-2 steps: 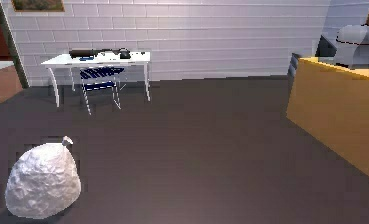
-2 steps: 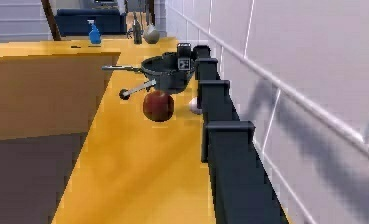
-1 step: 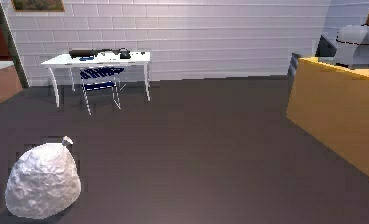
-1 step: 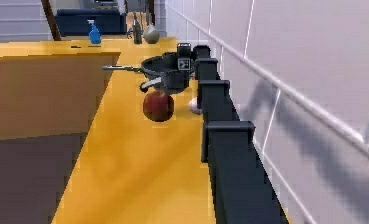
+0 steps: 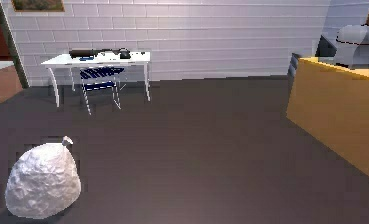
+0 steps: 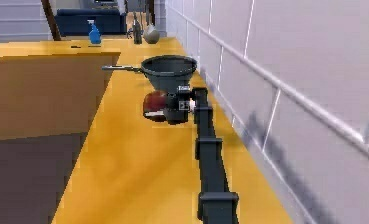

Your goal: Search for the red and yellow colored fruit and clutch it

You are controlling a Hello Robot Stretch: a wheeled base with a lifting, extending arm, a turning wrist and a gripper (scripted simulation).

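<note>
Forward view: from the robot, angled down over dark floor (image 5: 212,140) toward a distant white table (image 5: 97,60). Arm side view: close above the yellow counter (image 6: 122,150), shared at the forward view's right edge

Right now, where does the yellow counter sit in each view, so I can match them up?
Forward view: the yellow counter stands at the right edge, with its side face showing.
Arm side view: its top runs from the bottom edge up the middle, with a dark pan on it.
Shared landmark: the dark floor at the counter's foot.
</note>
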